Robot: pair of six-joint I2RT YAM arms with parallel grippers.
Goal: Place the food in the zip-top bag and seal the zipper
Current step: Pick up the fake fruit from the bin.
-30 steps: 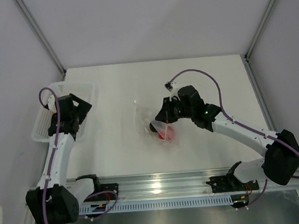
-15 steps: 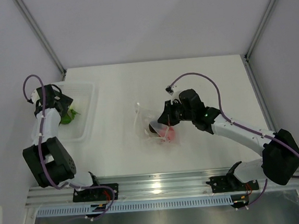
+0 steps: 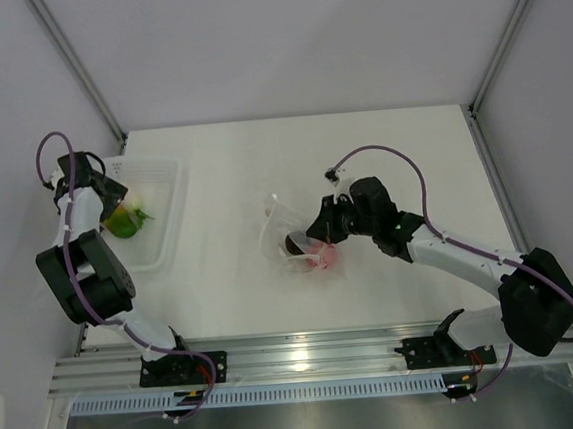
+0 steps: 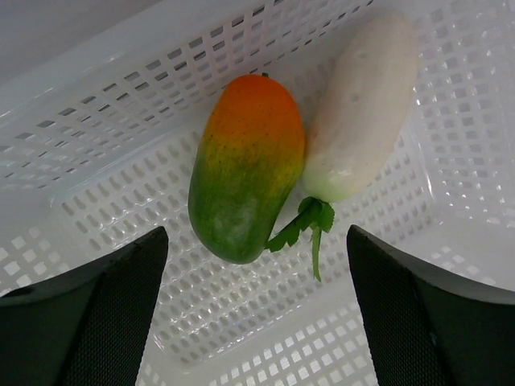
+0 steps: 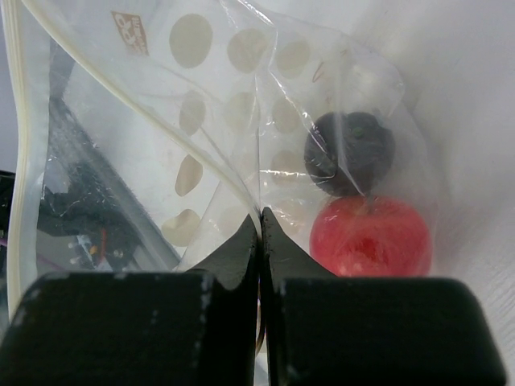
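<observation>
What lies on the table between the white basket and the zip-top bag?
Nothing. In the top view, the tabletop between the white basket and the zip-top bag is bare.

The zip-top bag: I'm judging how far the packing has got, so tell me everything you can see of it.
The zip-top bag is a clear, crinkly plastic pouch printed with pale round dots and a small orange label. Its pale zipper strip runs along one edge, its two sides apart, so it looks unsealed. It rests on the table, with a red ball and a dark round piece inside. The right claw is shut on a fold of its film.
</observation>
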